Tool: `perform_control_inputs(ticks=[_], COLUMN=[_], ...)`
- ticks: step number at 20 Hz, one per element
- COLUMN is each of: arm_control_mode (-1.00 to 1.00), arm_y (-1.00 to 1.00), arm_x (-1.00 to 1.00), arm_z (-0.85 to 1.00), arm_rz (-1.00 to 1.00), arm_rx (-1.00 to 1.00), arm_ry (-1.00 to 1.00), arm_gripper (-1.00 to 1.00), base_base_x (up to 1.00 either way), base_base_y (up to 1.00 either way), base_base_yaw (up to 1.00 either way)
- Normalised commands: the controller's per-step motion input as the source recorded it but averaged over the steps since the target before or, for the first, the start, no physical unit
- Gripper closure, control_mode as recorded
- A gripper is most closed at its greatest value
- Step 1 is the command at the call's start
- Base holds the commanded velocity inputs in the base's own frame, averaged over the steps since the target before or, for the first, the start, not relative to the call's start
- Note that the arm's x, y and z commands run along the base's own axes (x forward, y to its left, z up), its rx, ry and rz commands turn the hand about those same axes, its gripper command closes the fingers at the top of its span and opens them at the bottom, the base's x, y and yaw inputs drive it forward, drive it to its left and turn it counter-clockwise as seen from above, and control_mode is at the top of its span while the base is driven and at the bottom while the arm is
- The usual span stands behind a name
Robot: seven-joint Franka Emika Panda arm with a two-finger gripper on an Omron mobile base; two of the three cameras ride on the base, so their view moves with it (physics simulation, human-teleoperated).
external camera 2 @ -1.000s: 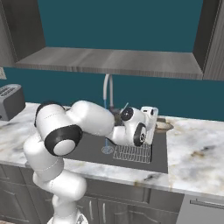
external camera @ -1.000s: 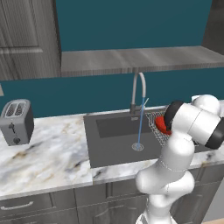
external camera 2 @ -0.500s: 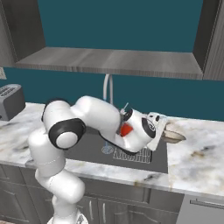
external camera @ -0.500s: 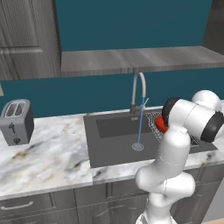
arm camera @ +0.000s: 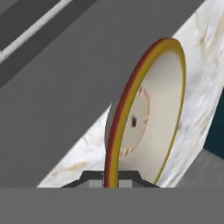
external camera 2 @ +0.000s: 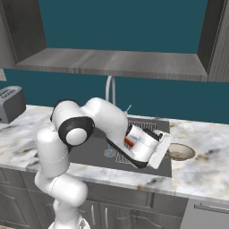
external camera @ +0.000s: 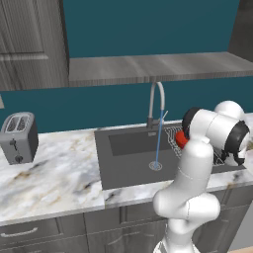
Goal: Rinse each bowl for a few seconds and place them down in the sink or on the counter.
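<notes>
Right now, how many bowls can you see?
2. The red bowl is in the sink; the tan bowl is gripped in the jaws over the counter right of the sink. Others may be hidden behind the arm.

Arm bent low over the sink (external camera 2: 96, 154)

We see our wrist lying across the basin's right part with a red patch (external camera 2: 129, 142) showing on it, a tan bowl (external camera 2: 180, 151) held over the marble worktop (external camera 2: 203, 172) just beside, toaster (external camera 2: 10, 103) far left.
</notes>
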Motion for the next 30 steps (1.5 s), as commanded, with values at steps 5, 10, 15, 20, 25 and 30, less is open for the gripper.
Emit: perform_control_inputs(ticks=[5,10,15,20,25,30], arm_control_mode=[-1.00,-1.00,-1.00,-1.00,-1.00,-1.00], arm_y=[-0.61,-0.49,-0.21,-0.04,0.00,0.01], arm_x=[0.01,0.03,-0.09,-0.30,-0.62,-0.85], arm_z=[-0.06,-0.02,0.20,0.42,0.34,0.43], arm_rz=[-0.14,-0.14,-0.13,-0.07,0.00,0.01], arm_rx=[0.00,0.01,0.03,0.03,0.00,0.00], arm_ry=[0.14,0.18,0.06,-0.02,-0.13,-0.20], arm_gripper=[1.00,-1.00,-1.00,-1.00,-1.00,-1.00], base_base_x=[0.00,0.00,0.00,0.00,0.00,0.00], base_base_y=[0.00,0.00,0.00,0.00,0.00,0.00], base_base_yaw=[0.00,0.00,0.00,0.00,0.00,0.00])
